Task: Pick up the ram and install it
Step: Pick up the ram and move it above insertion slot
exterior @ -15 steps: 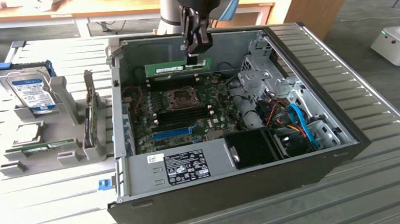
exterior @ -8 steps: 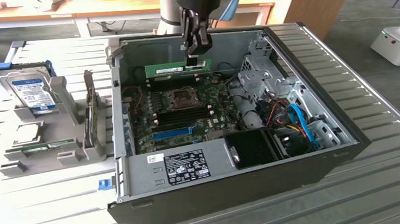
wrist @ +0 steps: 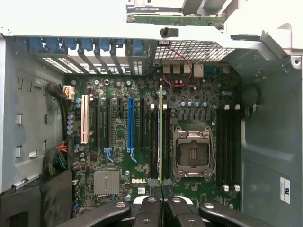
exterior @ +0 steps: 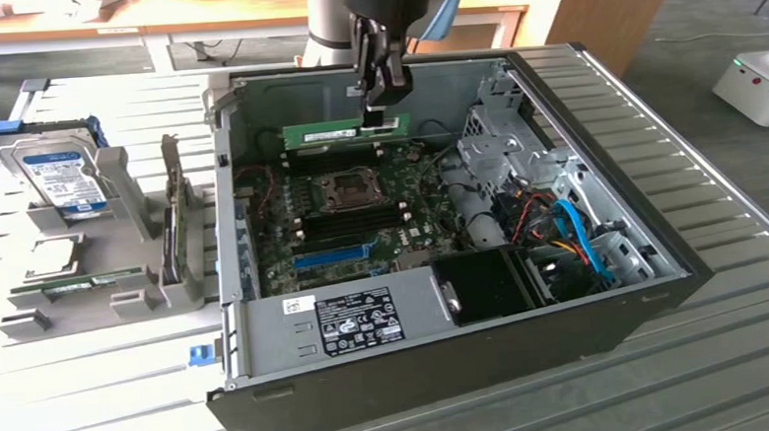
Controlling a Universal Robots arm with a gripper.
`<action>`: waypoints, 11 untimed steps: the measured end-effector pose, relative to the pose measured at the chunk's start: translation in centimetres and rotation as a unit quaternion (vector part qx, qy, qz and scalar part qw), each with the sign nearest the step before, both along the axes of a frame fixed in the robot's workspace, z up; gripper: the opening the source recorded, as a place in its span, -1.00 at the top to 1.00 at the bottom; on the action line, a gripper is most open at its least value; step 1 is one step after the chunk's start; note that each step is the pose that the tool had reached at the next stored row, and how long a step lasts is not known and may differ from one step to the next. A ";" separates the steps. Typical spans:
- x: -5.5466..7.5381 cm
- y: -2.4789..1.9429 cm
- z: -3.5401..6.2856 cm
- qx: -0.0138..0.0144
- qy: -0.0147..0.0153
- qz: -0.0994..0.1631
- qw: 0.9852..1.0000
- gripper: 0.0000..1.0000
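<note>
- A robot arm's gripper (exterior: 379, 115) clamps the ram (exterior: 346, 132), a thin green stick with a white label, on its upper edge inside an open computer case (exterior: 650, 261) lying on a ribbed metal table (exterior: 104, 388).
- The ram is held on edge and level above the memory slots between the processor socket (exterior: 352, 186) and the blue slot.
- From the wrist view, the stick runs edge-on in line with the black memory slots (wrist: 152, 137), just beside the socket and apart from the blue slot (wrist: 130, 124); whether it touches a slot cannot be told.
- On the exterior view's left, a hard drive (exterior: 61, 173) with a blue-and-white label stands in a grey holder (exterior: 124, 278) beside the case.
</note>
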State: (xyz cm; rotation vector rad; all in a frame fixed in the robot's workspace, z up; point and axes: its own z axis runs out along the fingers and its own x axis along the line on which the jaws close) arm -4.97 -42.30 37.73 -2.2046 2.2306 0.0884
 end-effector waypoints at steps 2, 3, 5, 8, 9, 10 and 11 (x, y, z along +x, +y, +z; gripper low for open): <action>0.2 0.00 -0.01 0.000 0.000 0.000 1.000 0.76; 0.2 0.00 -0.01 0.000 0.000 0.000 1.000 0.76; 0.4 0.00 -0.02 0.000 0.000 0.000 1.000 0.76; 0.7 0.00 -0.02 0.000 0.000 0.000 1.000 0.76; 0.8 0.00 -0.02 0.000 0.000 0.000 1.000 0.76; 0.8 0.00 -0.02 0.000 0.000 0.000 1.000 0.76; 0.9 0.00 -0.02 0.000 0.000 0.000 1.000 0.76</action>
